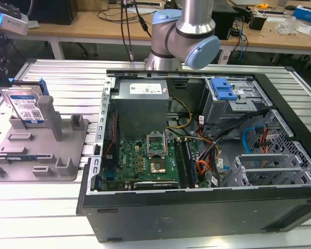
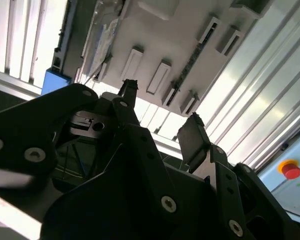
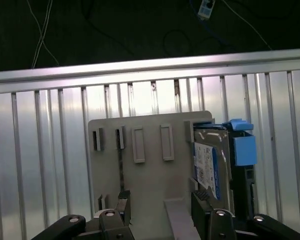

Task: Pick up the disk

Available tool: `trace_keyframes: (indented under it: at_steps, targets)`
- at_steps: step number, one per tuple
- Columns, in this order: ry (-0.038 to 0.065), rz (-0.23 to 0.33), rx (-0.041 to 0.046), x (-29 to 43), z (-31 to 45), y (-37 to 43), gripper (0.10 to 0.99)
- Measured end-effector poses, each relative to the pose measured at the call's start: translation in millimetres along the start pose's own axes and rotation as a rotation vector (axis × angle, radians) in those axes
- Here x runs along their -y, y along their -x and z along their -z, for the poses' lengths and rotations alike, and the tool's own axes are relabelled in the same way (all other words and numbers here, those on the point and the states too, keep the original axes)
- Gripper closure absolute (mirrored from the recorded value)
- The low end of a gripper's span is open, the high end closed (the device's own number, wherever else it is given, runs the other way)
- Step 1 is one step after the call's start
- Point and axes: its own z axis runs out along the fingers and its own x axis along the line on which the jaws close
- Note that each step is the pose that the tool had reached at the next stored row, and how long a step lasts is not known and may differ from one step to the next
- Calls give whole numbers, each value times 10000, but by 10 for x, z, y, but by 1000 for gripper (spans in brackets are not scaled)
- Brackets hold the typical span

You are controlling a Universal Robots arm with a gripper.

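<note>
The claw point(image 3: 162, 212) hangs wide open, empty, over the grey holder point(image 3: 150, 170). One finger point(image 3: 201, 207) lines up with the edge of the upright disk point(image 3: 210, 162), so descending could knock it askew.

gripper point(image 2: 160, 107): black, fingers point(image 2: 192, 135) spread, nothing between them | grey fixture point(image 2: 155, 30): slotted, beyond the fingertips | ribbed metal table point(image 2: 255, 95): under the fixture | red button point(image 2: 291, 170): beside the table, well apart from the fixture
</note>
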Motion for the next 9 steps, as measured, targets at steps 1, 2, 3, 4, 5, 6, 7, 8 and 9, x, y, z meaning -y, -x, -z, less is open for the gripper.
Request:
trace_keyframes:
  at_steps: [1, 2, 3, 4, 5, 6, 7, 8, 9]
  targets:
    - [0, 5, -3, -8, 0, 47, 486]
    - [-3, 12, -8, -18, -1, 106, 486]
    - [-1, 20, -14, -24, -1, 143, 486]
    - [-3, 44, -28, -35, -1, 221, 486]
    - [-4, 65, -40, -45, -1, 292, 486]
    - [-4, 91, -56, -53, -1, 353, 486]
    - [-6, 107, -66, -58, -2, 390, 486]
    - [-8, 121, -87, -64, -2, 424, 486]
    - [-11, 135, -129, -71, -3, 463, 486]
